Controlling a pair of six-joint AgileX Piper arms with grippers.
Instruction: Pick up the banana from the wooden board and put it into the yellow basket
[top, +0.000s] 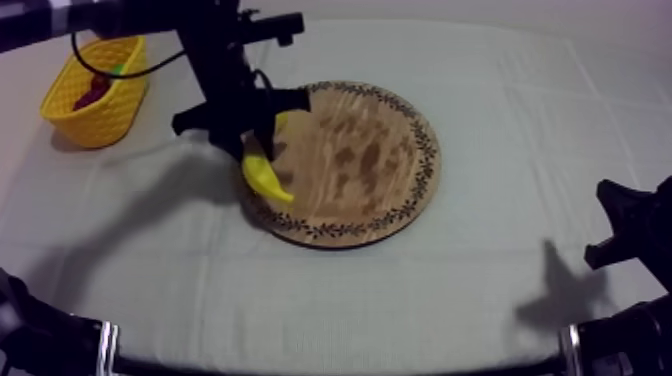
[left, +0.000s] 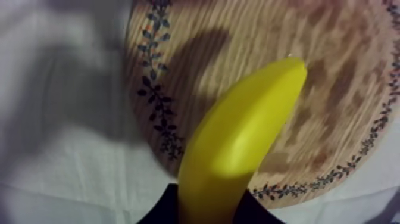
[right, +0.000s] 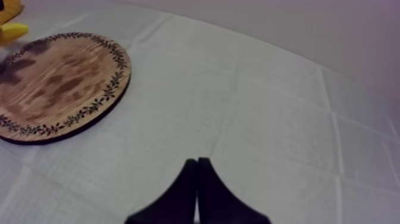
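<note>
My left gripper (top: 256, 140) is shut on the yellow banana (top: 266, 172), which hangs over the left rim of the round wooden board (top: 370, 160). From the left wrist the banana (left: 238, 143) rises out of the black fingers (left: 161, 213) above the board (left: 250, 53) and its patterned rim. The yellow basket (top: 98, 90) stands at the far left of the table with a dark red thing and a bit of green inside. My right gripper (top: 622, 228) rests low at the right side; in its own view its fingers (right: 197, 193) lie together as a narrow wedge, with the board (right: 59, 83) beyond.
Grey-white cloth (top: 500, 280) covers the table, with open cloth in front of the board and to its right. A black cable (top: 120, 70) loops from the left arm over the basket's rim.
</note>
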